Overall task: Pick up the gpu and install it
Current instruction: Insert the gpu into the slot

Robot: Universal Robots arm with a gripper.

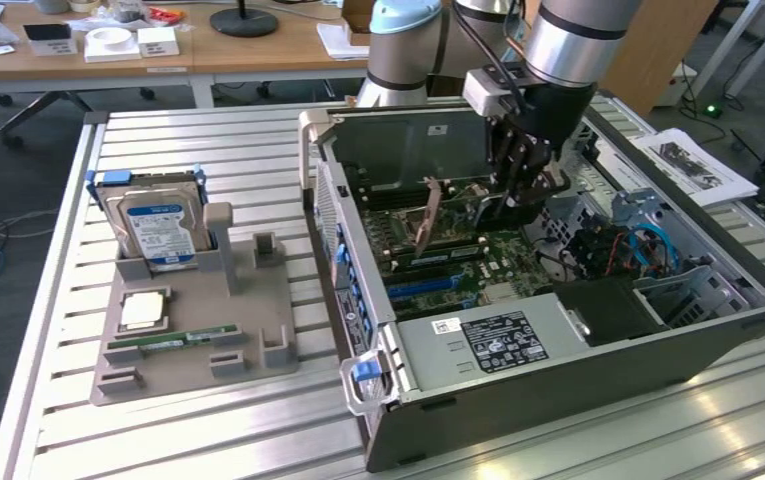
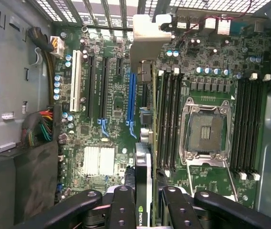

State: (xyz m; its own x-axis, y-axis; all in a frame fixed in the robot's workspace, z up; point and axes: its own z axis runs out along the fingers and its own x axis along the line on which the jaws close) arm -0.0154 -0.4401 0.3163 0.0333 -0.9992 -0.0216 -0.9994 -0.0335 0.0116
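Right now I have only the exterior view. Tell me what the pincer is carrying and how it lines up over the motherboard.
Observer: In the wrist view, the pincer is shut on the gpu, gripped edge-on, with an NVIDIA logo on its edge.
Operator: Give me its line against the slots.
Observer: It runs alongside the long blue slot, between that and the nearer memory slots.
Operator: Report the bracket end.
Observer: The silver bracket points toward the vented wall of the case.
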